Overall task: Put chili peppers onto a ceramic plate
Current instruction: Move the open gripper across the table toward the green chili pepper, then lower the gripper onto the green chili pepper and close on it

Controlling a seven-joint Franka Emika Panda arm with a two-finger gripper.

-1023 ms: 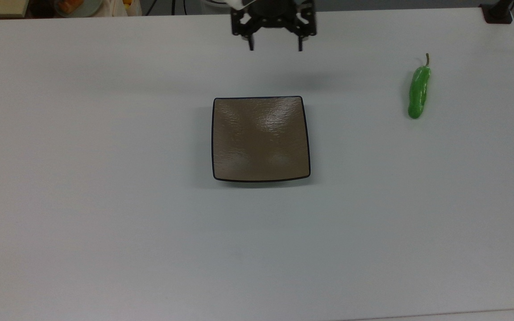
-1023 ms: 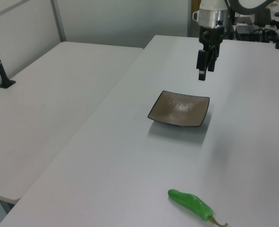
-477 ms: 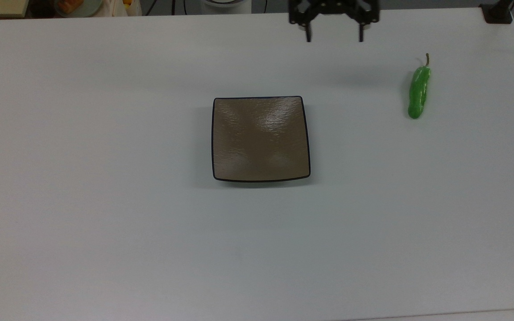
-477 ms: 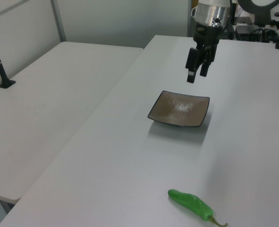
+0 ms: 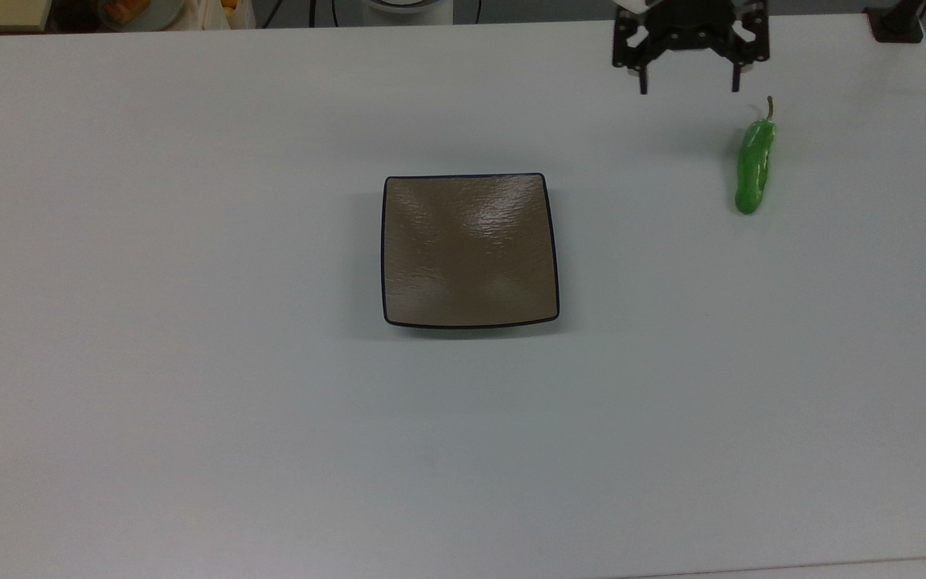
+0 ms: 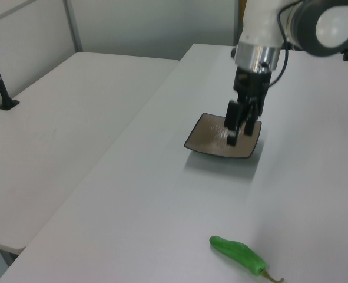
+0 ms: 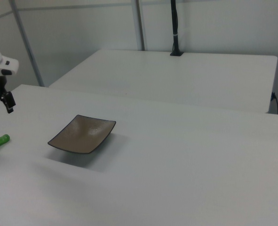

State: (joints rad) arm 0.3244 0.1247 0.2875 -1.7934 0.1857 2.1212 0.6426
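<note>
So, step in hand: the approach to the pick, judging by the layout; nothing had been grasped yet.
Gripper point(image 5: 689, 83): fingers spread apart and holding nothing, hanging above the table point(image 5: 190, 402) near the top view's upper edge.
Chili pepper point(image 5: 754, 165): it lay flat on the table at the top view's right, well apart from the plate, its stem pointing toward the top view's top edge.
Gripper to pepper: the gripper was near the stem end, slightly to the top view's left of it, and not touching.
Ceramic plate point(image 5: 469, 249): it sat bare at the table's middle, level.
Aim: I would centre the spread fingers over the thick green body rather than the thin stem.
Alignment: the fingers looked spread across the pepper's narrow width, which seemed right; closing along its length would likely fail.
Descent: straight down, until the tips sat low on either side of the pepper.
Risk: the skin looked glossy and rounded, so an off-centre pinch might squirt it sideways.
</note>
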